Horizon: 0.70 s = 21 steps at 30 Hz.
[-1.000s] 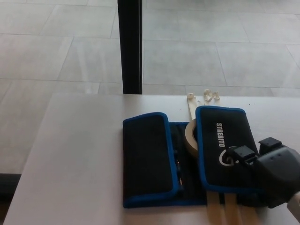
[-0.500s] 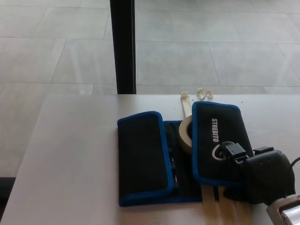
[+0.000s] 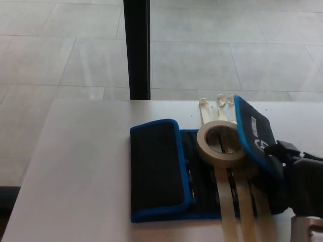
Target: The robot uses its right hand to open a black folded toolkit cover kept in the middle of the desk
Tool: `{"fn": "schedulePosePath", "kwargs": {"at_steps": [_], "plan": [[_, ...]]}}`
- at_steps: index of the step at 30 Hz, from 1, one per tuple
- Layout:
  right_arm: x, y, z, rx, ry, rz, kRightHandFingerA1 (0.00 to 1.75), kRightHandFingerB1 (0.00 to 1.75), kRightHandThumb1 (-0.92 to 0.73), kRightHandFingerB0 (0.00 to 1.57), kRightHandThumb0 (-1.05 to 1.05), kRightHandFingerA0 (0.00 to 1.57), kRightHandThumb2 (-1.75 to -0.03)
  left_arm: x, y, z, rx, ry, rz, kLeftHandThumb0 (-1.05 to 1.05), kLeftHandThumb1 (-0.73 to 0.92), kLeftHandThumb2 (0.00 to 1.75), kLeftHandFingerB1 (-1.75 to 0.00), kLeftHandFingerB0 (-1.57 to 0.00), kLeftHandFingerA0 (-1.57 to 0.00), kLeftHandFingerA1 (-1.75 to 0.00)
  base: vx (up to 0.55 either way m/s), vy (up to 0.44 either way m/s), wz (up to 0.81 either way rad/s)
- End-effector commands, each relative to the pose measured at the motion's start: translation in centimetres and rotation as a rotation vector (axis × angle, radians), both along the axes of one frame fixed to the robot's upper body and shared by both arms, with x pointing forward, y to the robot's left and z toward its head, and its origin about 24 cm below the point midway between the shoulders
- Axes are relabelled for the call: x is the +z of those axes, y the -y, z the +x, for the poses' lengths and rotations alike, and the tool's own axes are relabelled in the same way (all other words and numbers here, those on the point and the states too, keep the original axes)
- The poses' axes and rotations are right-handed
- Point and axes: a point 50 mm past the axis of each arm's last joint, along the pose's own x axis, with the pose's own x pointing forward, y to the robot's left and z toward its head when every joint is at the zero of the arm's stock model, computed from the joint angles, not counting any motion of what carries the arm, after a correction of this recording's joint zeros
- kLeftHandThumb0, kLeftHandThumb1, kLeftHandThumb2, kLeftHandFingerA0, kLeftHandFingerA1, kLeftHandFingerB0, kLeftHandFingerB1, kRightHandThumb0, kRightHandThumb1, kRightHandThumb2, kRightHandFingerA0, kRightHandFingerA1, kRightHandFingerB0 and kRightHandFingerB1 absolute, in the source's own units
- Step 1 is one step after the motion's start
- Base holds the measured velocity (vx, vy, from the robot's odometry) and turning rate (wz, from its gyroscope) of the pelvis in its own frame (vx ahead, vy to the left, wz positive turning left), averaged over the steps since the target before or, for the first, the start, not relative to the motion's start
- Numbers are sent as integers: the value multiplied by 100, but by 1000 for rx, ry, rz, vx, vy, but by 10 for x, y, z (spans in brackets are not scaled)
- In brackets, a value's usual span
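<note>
The right robot hand [image 3: 298, 184] grasps the toolkit cover's [image 3: 202, 171] right flap [image 3: 255, 136], lifted on edge; its fold runs front-to-back.

The raised right flap [image 3: 255, 133] of the black, blue-edged toolkit cover [image 3: 166, 171] carries white printing: a line of small letters, seen edge-on and too foreshortened to read, and below it part of a round white logo. Nothing else in view bears any text, label or number.
</note>
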Motion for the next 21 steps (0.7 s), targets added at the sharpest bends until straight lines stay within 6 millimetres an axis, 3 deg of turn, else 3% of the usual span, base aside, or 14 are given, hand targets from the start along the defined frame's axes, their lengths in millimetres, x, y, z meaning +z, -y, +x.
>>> {"fn": "schedulePosePath", "kwargs": {"at_steps": [1, 2, 3, 7, 8, 9, 11, 12, 15, 16, 17, 18, 19, 21], "plan": [[22, 15, -13, -94, 209, 328, 146, 64, -66, 96, -32, 110, -68, 5, -8, -5, 38, -8, 9, -105, 47, 138, -108, -34, -45, -116, 0, 0, 0], [22, 15, -13, -94, 209, 331, 146, 64, -66, 96, -32, 110, -68, 5, -8, -5, 38, -8, 9, -105, 47, 138, -108, -34, -45, -116, 0, 0, 0], [25, 16, -14, -101, 231, 389, 136, 63, -67, 97, -33, 116, -66, 5, -8, -5, 41, -4, 5, -105, 48, 126, -143, -24, -24, -149, 0, 0, 0], [42, 24, -16, -173, 387, 841, 118, 66, -70, 100, -31, 126, -65, 5, -8, -5, 47, -5, 5, -105, 47, 127, -144, -24, -24, -147, 0, 0, 0], [48, 27, -15, -189, 430, 936, 121, 70, -70, 97, -27, 125, -69, 6, -8, -5, 46, -22, 18, -105, 47, 138, -107, -33, -47, -117, 0, 0, 0], [56, 41, -11, -259, 523, 1119, 116, 75, -64, 93, -19, 120, -79, 7, -9, -5, 49, -4, 14, -105, 46, 137, -111, -39, -50, -119, 0, 0, 0], [58, 52, -9, -295, 589, 1266, 111, 74, -68, 89, -18, 105, -78, 8, -10, -5, 49, -12, 17, -105, 46, 139, -106, -28, -38, -113, 0, 0, 0], [60, 60, -8, -322, 641, 1357, 109, 72, -65, 85, -11, 91, -84, 8, -11, -6, 50, -10, 17, -105, 46, 127, -147, -29, -26, -152, 0, 0, 0], [64, 76, -5, -386, 740, 1538, 106, 74, -65, 87, -13, 94, -84, 8, -11, -7, 62, -4, 12, -105, 45, 128, -146, -30, -26, -153, 0, 0, 0], [67, 87, -4, -429, 828, 1672, 99, 76, -66, 86, -15, 90, -80, 7, -11, -8, 68, 5, 6, -105, 45, 138, -112, -36, -41, -116, 0, 0, 0], [70, 97, -4, -483, 899, 1736, 98, 77, -68, 83, -20, 90, -68, 7, -11, -8, 65, 2, 8, -105, 46, 138, -112, -38, -43, -116, 0, 0, 0], [73, 113, -4, -554, 932, 1750, 109, 82, -67, 78, -24, 80, -68, 7, -11, -9, 65, 0, 10, -105, 46, 127, -148, -32, -27, -153, 0, 0, 0], [75, 126, -5, -617, 939, 1756, 122, 82, -68, 76, -27, 82, -70, 7, -11, -9, 64, -1, 11, -105, 46, 138, -113, -39, -43, -116, 0, 0, 0], [72, 145, -8, -666, 934, 1750, 134, 88, -70, 71, -32, 81, -69, 6, -11, -9, 60, 8, 3, -104, 47, 137, -111, -39, -46, -116, 0, 0, 0]]}}
